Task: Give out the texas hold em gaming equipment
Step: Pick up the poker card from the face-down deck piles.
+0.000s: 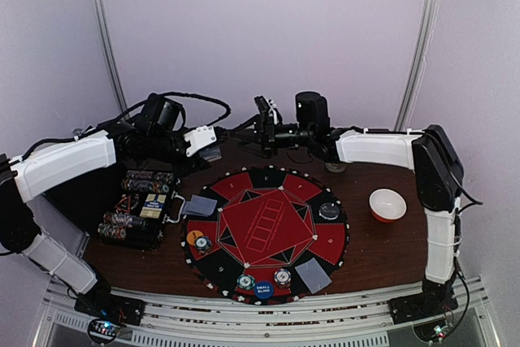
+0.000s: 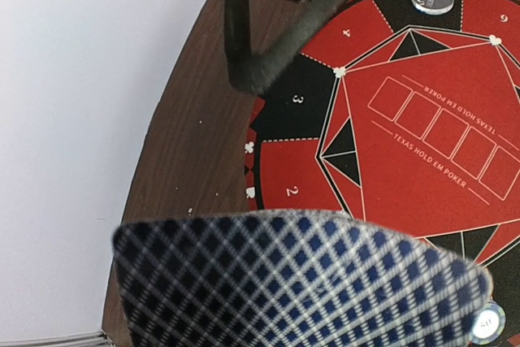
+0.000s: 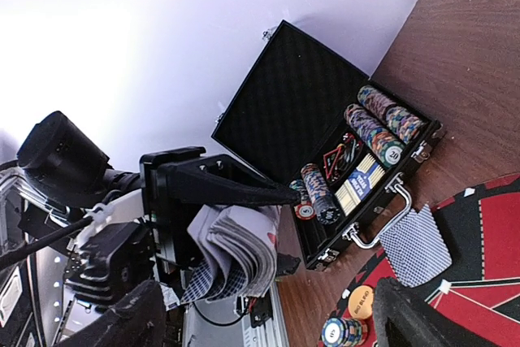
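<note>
We see the left claw [image 1: 209,147] clenched on a fanned deck of cards [image 3: 234,264], blue-checked backs out, hanging just off the far-left rim of the round poker mat [image 1: 264,201] over the wooden counter [image 1: 370,245]. The right claw [image 3: 268,286] sits just past the mat's far edge, facing that deck, released with its fingers spread wide and nothing between them.

On the mat, one small card pile [image 1: 199,206] lies on the left edge and a second card pile [image 1: 313,275] sits at the near right. An orange button [image 1: 193,236] touches a chip stack [image 1: 202,244] on the near-left segment. Along the near rim, the blue small blind button [image 1: 264,288] lies between two chip stacks [image 1: 245,282]. A dark button [image 1: 329,210] rests on the right side.

Left of the mat, the open black case [image 1: 136,207] holds rows of chips [image 3: 380,123]. Right of the mat stands an orange-rimmed bowl [image 1: 387,205].
</note>
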Robot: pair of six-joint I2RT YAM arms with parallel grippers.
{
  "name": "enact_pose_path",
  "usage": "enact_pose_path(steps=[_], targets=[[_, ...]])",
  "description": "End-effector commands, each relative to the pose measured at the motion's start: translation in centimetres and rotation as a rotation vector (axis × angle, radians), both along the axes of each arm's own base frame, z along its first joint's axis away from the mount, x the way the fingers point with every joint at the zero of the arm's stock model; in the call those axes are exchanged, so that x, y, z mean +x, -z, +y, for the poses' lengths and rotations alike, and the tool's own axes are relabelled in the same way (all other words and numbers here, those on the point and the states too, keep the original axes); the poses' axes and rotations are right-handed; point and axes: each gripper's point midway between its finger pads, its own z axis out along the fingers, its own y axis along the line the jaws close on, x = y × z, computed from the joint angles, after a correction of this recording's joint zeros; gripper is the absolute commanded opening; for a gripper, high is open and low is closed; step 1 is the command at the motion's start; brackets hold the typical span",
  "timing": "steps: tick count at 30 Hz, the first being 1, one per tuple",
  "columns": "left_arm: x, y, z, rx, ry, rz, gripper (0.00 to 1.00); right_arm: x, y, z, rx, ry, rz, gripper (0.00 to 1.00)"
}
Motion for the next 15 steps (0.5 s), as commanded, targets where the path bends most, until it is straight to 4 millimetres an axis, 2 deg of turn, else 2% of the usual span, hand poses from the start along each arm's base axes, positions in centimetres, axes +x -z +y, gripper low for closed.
enact_pose_path(steps=[1,8,13,15], targets=[[-0.1,-3.3,-1.3,-0.074,0.050,-0.065,0.47,-1.2,-2.1,2.0,0.089,-0.074,0.001,0.90],[0.0,-2.9,-1.3,-0.058,0.049,-0.053,0.47,-2.1,-1.0,4.2,0.080,-0.118,0.008,0.89],[0.0,-2.9,-1.4,-0.061,0.053,-0.050,0.46,-1.4,-0.1,5.3,0.061,-0.095,0.018,0.86],[0.1,-2.9,-1.4,-0.062,0.054,-0.051,0.46,-1.3,0.9,5.9,0.016,-0.093,0.010,0.85]])
